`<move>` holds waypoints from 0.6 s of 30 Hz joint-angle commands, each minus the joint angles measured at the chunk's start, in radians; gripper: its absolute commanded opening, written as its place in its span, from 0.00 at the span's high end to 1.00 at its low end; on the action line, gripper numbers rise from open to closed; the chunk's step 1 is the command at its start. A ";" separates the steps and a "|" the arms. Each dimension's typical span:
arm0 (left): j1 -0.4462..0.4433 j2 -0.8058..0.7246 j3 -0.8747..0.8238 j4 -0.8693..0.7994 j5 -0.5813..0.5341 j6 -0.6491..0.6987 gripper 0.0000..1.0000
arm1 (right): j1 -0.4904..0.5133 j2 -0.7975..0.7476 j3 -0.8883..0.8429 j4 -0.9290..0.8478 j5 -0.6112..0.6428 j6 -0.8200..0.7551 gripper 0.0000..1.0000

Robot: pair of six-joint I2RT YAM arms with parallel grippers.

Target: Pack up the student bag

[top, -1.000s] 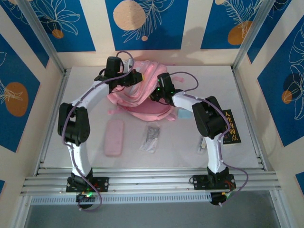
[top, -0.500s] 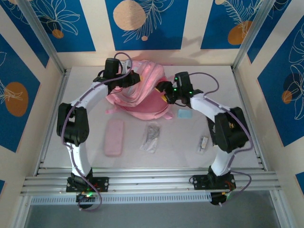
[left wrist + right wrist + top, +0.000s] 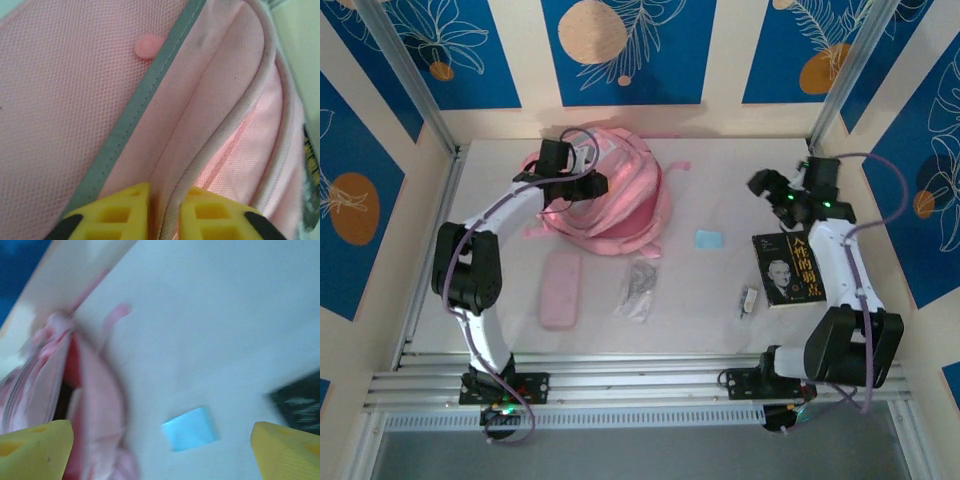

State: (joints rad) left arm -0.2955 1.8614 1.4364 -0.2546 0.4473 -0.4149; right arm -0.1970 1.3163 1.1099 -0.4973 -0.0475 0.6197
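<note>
The student bag (image 3: 615,195) is a big soft pink backpack slumped at the back of the table, left of centre. My left gripper (image 3: 588,183) is at its upper left side. In the left wrist view its yellow fingers (image 3: 112,215) stand close together with the bag's piped pink edge (image 3: 172,210) caught between them, and pink mesh lining (image 3: 75,100) lies beyond. My right gripper (image 3: 767,185) hangs over the table to the right of the bag, open and holding nothing. In the blurred right wrist view its fingers (image 3: 35,447) are wide apart, with the bag's opening (image 3: 95,390) to their left.
A small blue note (image 3: 708,239) lies right of the bag, seen between my right fingers in the right wrist view. A dark book (image 3: 788,268) lies at the right wall. In front of the bag are a flat pink pencil case (image 3: 560,290), a clear packet (image 3: 638,288) and a small white item (image 3: 748,300).
My right arm has swung from the bag's opening out to the right side and its jaws have spread wide. The bag has sagged flatter. The left gripper has stayed at the bag's edge.
</note>
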 commanded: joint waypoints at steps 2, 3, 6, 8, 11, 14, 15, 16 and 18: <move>0.020 -0.085 -0.108 0.029 -0.024 -0.063 0.57 | -0.194 -0.002 -0.114 -0.041 0.039 -0.056 0.08; 0.017 -0.099 -0.135 0.053 -0.010 -0.087 0.54 | -0.253 0.002 -0.141 -0.017 0.018 -0.029 0.08; -0.003 -0.150 -0.216 0.114 -0.007 -0.141 0.21 | -0.403 0.017 -0.212 0.058 -0.039 0.032 0.07; -0.023 -0.189 -0.269 0.157 -0.024 -0.170 0.00 | -0.468 0.035 -0.248 0.110 -0.087 0.047 0.06; -0.054 -0.239 -0.342 0.231 -0.039 -0.212 0.00 | -0.495 0.068 -0.266 0.125 -0.082 0.043 0.04; -0.085 -0.261 -0.379 0.258 -0.050 -0.237 0.00 | -0.495 0.106 -0.280 0.135 -0.054 0.037 0.03; -0.098 -0.264 -0.391 0.275 -0.050 -0.247 0.00 | -0.495 0.124 -0.284 0.131 -0.035 0.033 0.03; -0.110 -0.269 -0.402 0.295 -0.049 -0.257 0.00 | -0.495 0.138 -0.287 0.131 -0.020 0.029 0.02; -0.131 -0.275 -0.419 0.322 -0.049 -0.272 0.00 | -0.495 0.168 -0.297 0.129 0.000 0.022 0.02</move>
State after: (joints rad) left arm -0.3981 1.6115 1.0458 -0.0177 0.4095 -0.6411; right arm -0.6922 1.4479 0.8371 -0.3767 -0.0738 0.6510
